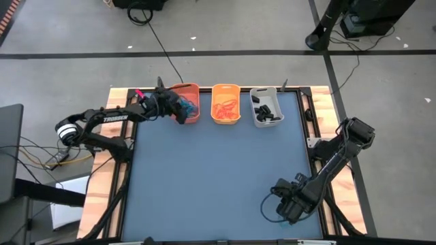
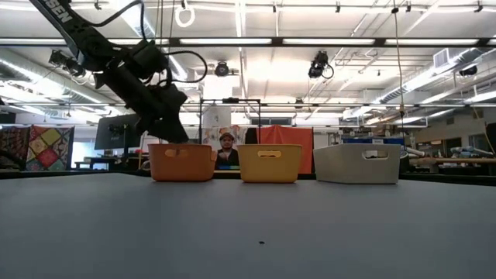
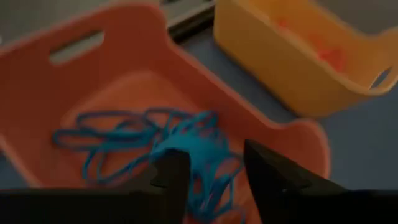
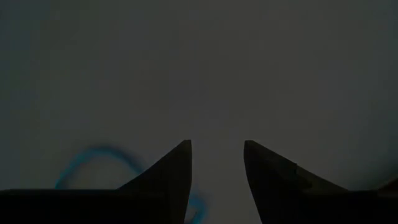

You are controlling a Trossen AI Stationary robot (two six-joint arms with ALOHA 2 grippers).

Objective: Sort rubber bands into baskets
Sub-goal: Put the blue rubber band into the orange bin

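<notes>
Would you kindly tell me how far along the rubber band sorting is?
Mostly done: blue bands lie in the orange plastic basket, orange ones in the yellow-orange basket, black ones in the grey-white basket. In hand: the left claw stands open over the orange basket with blue bands between its fingers. Left: one blue band on the table by the open right claw.

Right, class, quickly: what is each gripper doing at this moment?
Left gripper: open above the orange basket, blue rubber bands lying under its fingers.
Right gripper: open, holding nothing, low over the table beside a blue band.
</notes>
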